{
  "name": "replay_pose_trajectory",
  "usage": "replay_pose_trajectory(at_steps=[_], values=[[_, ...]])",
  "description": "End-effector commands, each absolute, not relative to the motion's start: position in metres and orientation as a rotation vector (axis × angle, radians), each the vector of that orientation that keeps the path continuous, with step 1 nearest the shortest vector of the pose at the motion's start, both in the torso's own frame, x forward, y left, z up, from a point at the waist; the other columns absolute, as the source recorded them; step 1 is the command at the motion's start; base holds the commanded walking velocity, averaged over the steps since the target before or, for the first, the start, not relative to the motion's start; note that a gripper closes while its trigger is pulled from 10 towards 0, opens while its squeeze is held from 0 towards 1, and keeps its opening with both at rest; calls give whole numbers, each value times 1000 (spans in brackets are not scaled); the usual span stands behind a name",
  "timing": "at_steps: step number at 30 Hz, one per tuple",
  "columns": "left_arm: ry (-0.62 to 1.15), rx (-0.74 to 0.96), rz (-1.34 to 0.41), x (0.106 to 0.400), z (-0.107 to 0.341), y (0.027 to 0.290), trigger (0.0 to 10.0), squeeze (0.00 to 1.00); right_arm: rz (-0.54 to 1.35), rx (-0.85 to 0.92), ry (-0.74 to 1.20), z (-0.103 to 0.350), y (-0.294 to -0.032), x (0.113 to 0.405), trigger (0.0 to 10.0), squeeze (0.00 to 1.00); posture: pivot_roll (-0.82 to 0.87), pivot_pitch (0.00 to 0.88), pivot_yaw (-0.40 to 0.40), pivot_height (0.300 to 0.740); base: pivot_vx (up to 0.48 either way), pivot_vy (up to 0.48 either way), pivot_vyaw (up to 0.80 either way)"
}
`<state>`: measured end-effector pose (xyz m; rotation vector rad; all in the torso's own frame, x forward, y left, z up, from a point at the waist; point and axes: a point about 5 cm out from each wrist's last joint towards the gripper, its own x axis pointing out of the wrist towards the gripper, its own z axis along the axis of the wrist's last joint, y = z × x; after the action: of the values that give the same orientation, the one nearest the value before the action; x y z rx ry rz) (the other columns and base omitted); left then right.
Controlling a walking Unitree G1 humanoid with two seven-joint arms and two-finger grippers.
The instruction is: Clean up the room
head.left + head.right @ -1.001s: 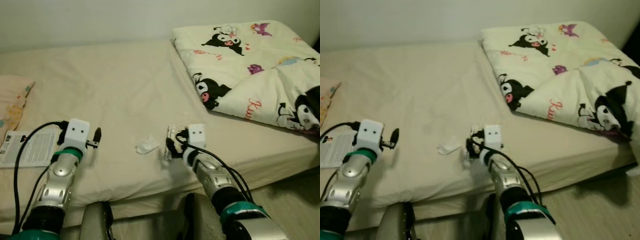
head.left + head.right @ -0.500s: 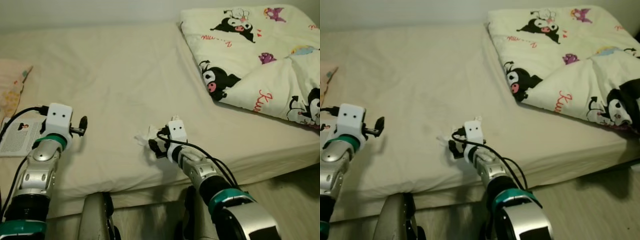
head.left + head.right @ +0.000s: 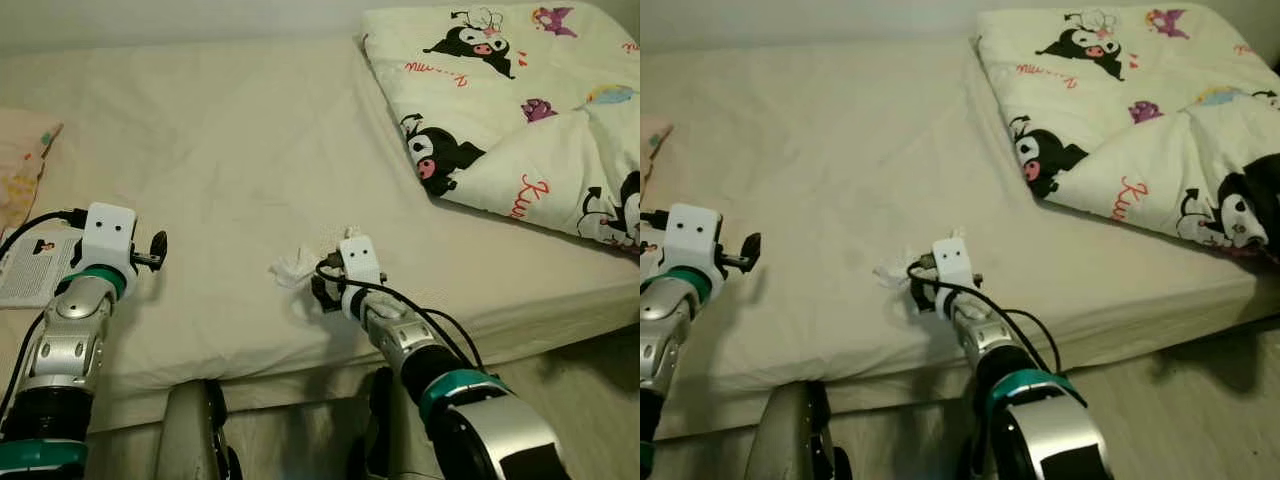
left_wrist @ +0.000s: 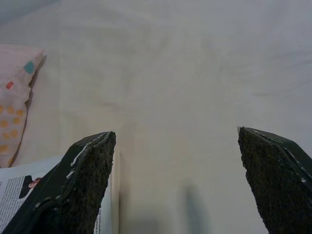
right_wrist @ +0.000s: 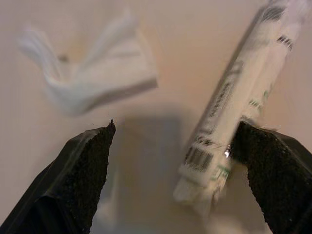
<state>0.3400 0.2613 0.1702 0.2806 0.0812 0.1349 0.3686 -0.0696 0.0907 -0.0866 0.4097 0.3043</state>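
A: Beige sheeting covered the bed point(image 3: 250, 150), and your litter lay near its front edge: a crumpled white tissue point(image 3: 293, 266) and, just beside it, a slim printed wrapper point(image 5: 239, 105).

B: Where was your right gripper point(image 5: 180, 161)?

A: Low over both, fingers spread, grasping nothing. The wrapper touched 1 finger point(image 5: 273, 170); the tissue sat ahead of the gap.

B: Advice?

A: You'd have done well to centre 1 piece between the fingers, then press lightly into the sheet before closing; both looked thin and easily pushed away.

B: And the left gripper point(image 4: 178, 175)?

A: Hovering parted and empty over bare sheet, beside a leaflet point(image 3: 35, 270) and pillow point(image 3: 22, 175). A cartoon-print quilt point(image 3: 520, 110) lay well apart.
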Motion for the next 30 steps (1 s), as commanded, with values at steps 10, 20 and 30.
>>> replay_pose_trajectory(at_steps=[10, 20, 30], values=[[93, 294, 118, 339, 174, 261, 10000, 0, 210, -29, 439, 83, -75, 366, 10000, 0, 206, 233, 41, 535, 0, 0, 0], [115, 309, 100, 336, 170, 258, 10000, 0, 90, 11, 443, 82, -92, 368, 5961, 0, 216, 266, 58, 535, 0, 0, 0], [126, 306, 101, 336, 169, 259, 10000, 0, 92, 58, 442, 79, -90, 366, 0, 0, 215, 269, 59, 535, 0, 0, 0]])
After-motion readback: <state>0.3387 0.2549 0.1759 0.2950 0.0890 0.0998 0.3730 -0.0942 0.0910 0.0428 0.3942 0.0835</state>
